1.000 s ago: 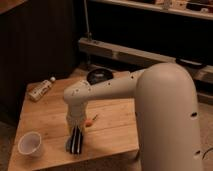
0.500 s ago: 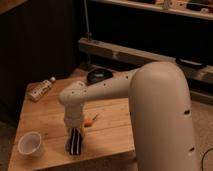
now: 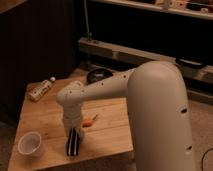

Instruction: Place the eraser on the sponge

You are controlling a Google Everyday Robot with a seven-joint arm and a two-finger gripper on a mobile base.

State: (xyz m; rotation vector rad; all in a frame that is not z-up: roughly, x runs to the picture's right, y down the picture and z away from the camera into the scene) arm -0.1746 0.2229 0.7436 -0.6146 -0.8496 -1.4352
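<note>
little has moved vs 0.5 s back: the arm's wrist has slid a touch toward 9 o'clock, and its low end sits on the same spot. cup, carrot and bottle are unchanged.

camera view: a big white arm (image 3: 150, 115) comes in from 3 o'clock, reaches over the wooden table (image 3: 45, 112), then bends straight down. the gripper (image 3: 74, 148) is low at the table's 6 o'clock, near the front edge, a little above the table. the eraser (image 3: 73, 140), black w/ a pale stripe, shows right at that low end, lying along the 12–6 line. can't separate it from the gripper, so can't tell if the gripper is clenched on it or released. the carrot (image 3: 89, 121) lies just beside, at 1 o'clock of the gripper, not touching. the cup (image 3: 30, 144) is at the table's 8 o'clock, well apart. the bottle (image 3: 41, 90) lies at 10 o'clock. a dark bowl (image 3: 99, 76) is at 12–1 o'clock.

sponge: no blue-grey pad shows anywhere. if it's there, it's hidden, maybe under the eraser or the arm.

progress, as a judgement: not settled. the eraser down low w/ the gripper right at it could fit a set-down, maybe onto a sponge hidden beneath, or a grab off the wood. no stacked pair is visible, so can't call it done.
</note>
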